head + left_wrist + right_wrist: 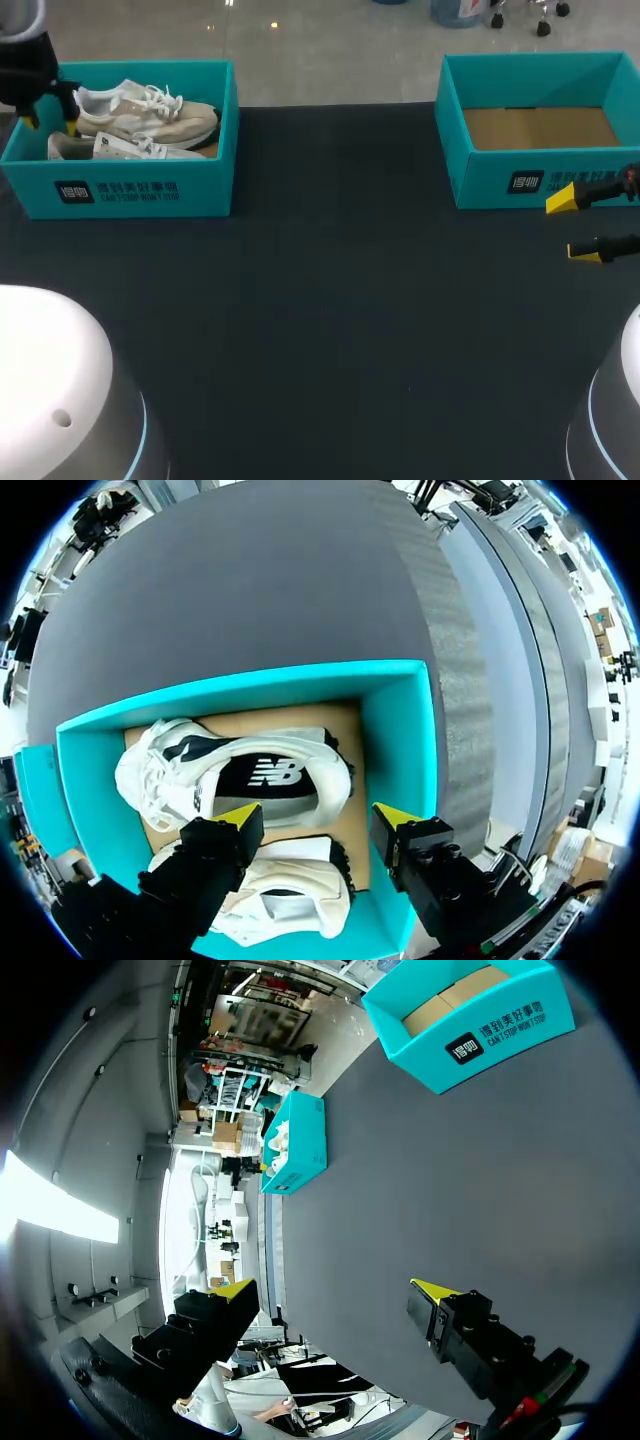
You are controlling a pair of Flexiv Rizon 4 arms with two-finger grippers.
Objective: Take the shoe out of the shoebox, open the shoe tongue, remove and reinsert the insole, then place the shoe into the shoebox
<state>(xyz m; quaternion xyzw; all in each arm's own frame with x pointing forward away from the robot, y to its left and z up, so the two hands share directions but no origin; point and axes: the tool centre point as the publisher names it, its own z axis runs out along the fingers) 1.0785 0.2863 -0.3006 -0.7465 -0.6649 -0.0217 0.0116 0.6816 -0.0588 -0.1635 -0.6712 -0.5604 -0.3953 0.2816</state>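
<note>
Showing only the yellow-tipped black fingers of the right gripper [573, 227] at the right edge of the dark worktop [330, 300], with the arm behind them cut off. Cropping the left arm as well, with the left gripper [48, 118] partly in view over the far-left corner of the left shoebox [120, 188]. Hiding the lower part of the near shoe [125, 148] behind that box's front wall.

Carrying two pale shoes side by side on the left shoebox's cardboard floor, the far shoe [150, 112] lying toe to the right with laces up. Looking straight down from the left wrist onto a dark insole [265, 775] seated in one shoe, with one finger covering part of the other. Hanging the left gripper [318, 818] released above the pair, grasping nothing.

Holding only a bare cardboard floor in the right shoebox [540, 180] at the far right. Hovering the right gripper [335, 1288], fingers spread and grasping nothing, over the worktop near the right shoebox's [470, 1030] front wall.
</note>
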